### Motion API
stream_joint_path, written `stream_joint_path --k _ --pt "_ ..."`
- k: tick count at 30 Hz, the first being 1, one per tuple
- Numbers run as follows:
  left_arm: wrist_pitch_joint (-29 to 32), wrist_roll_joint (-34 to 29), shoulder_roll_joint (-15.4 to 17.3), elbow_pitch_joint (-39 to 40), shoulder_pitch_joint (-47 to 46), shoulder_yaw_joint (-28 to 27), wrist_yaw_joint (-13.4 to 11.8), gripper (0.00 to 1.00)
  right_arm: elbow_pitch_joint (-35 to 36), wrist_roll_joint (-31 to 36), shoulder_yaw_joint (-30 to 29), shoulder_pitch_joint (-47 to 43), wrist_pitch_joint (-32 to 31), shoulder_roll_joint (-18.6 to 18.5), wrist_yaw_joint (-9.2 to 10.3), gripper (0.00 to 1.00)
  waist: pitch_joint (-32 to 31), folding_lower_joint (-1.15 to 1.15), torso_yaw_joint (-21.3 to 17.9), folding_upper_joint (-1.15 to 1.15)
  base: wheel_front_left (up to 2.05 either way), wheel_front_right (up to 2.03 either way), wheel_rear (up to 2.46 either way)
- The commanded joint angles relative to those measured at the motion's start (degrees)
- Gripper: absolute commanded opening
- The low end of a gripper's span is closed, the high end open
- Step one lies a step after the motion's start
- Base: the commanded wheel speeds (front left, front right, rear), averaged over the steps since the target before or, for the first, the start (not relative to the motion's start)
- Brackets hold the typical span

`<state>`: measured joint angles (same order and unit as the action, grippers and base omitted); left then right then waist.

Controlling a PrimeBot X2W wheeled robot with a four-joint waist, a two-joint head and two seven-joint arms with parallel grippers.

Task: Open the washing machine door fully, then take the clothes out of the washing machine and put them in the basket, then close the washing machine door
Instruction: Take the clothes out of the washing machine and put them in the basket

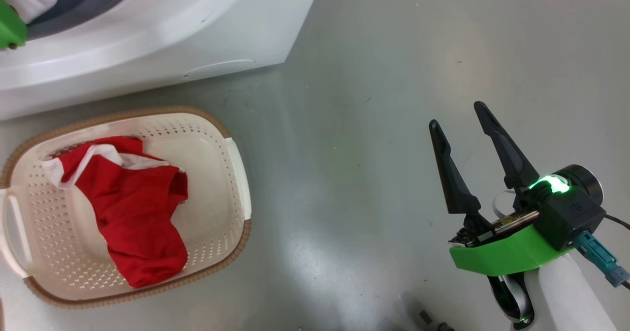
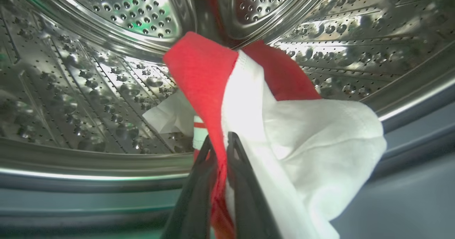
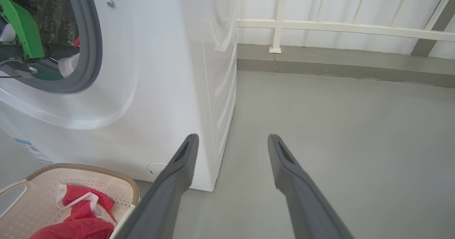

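**Grey floor by the washer: left fingers clamped on cloth in the drum**

A smooth grey floor [image 1: 374, 124] runs past the white washing machine [image 1: 197, 26] to a pale railing [image 3: 320, 26] along the far wall. The basket [image 1: 236, 173] stands on the floor just in front of the machine. A red and white garment [image 1: 133, 208] lies crumpled inside it.

The left gripper [image 2: 221, 139] reaches through the grey gasket [image 3: 90, 54] into the perforated steel drum [image 2: 89, 90]. Its fingers are pressed together on a fold of the clothes [image 2: 249, 100], red cloth showing between them. The white panel of that piece hangs loose beside the fingers.

The right gripper [image 1: 456, 114] hangs over bare floor, well apart from the basket and beside the machine's corner. Its fingers are spread wide and hold nothing.
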<state>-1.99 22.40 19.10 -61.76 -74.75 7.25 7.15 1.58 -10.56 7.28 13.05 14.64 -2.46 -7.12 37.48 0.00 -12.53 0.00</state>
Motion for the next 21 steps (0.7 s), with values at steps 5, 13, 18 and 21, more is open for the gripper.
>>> stream_joint_path --k 5,13,18,21 --pt "-5.0 1.9 3.5 7.5 6.1 0.1 0.3 0.0 0.9 0.2 0.5 -0.8 0.4 -0.4 -0.36 1.0 -0.3 0.0 1.3 0.0 0.0 0.0 0.0" --pt "-8.3 3.4 3.5 18.7 15.8 -0.8 -0.6 0.0 0.8 0.3 -0.4 -0.8 0.4 -0.4 -0.36 1.0 -1.2 0.0 3.4 0.0 0.0 0.0 0.0" --pt "-8.5 4.8 2.9 26.2 21.7 -1.7 -1.8 0.0 0.8 0.5 -0.9 -0.8 0.4 -0.4 -0.36 1.0 -2.1 0.0 4.6 0.0 0.0 0.0 0.0" --pt "-9.1 5.1 2.6 32.1 26.7 -2.4 -3.4 0.0 0.8 0.6 -1.1 -0.9 0.4 -0.4 -0.36 1.0 -3.1 0.0 5.1 0.0 0.0 0.0 0.0"
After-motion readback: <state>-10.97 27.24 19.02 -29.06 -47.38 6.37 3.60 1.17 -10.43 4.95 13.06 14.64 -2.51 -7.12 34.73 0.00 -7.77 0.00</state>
